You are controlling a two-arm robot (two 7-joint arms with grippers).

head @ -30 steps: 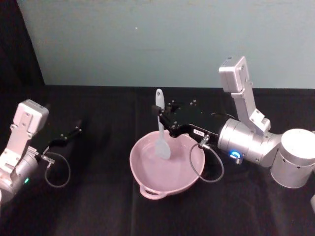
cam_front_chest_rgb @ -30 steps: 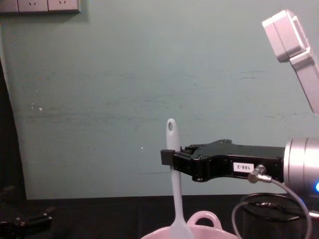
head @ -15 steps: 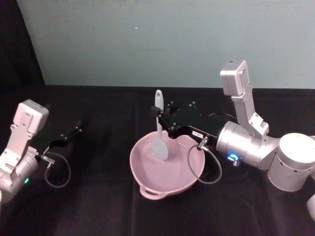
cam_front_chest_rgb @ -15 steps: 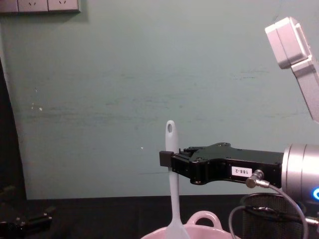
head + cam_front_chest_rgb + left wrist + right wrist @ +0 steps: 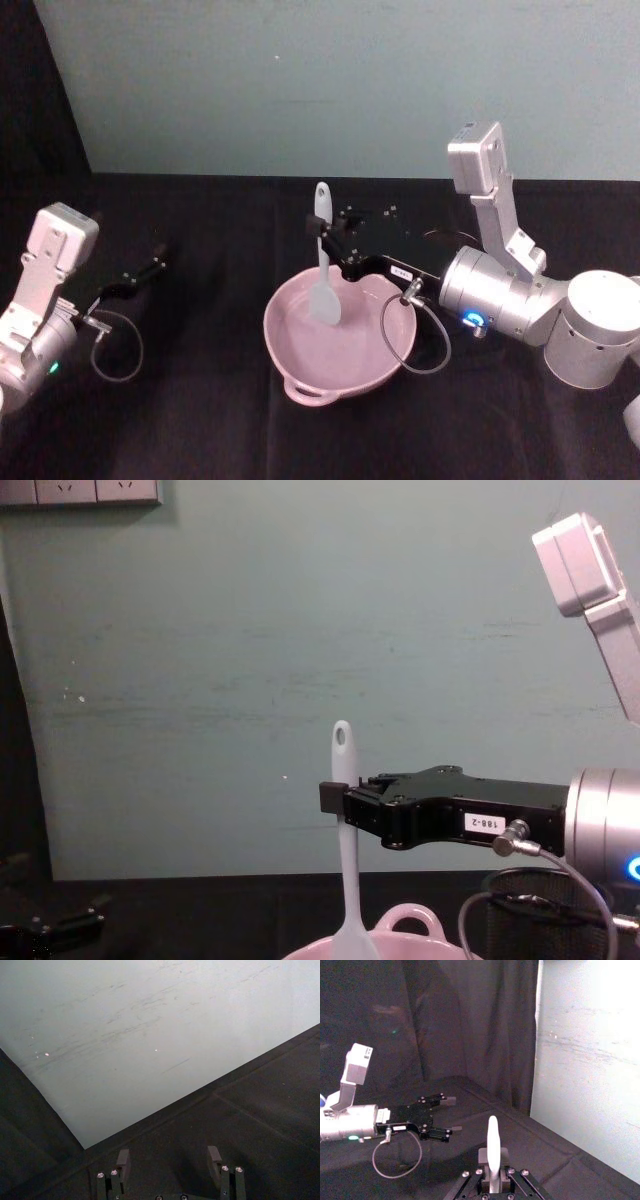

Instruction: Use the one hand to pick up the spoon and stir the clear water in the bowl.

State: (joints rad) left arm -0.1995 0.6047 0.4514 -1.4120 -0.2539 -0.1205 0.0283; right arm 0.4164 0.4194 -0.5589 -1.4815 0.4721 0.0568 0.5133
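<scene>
Jaws spread and empty, the left gripper (image 5: 158,258) idles far left; at centre the spoon (image 5: 325,295) stands upright, head dipped in the bowl (image 5: 272,335), handle pinched by the nearer right gripper (image 5: 322,243) reaching in from the right.

chest view | bowl (image 5: 405,911) cut by btm edge | spoon (image 5: 346,880) head too | mesh cup (image 5: 550,920) part-hid, dark

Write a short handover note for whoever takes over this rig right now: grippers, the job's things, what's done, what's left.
Right gripper: shut on the handle of the spoon, holding it upright with its head down inside the bowl.
Left gripper: open, holding nothing, parked low on the left, well away from the bowl.
Done: spoon picked up and brought into the bowl.
Left: the stirring.
</scene>
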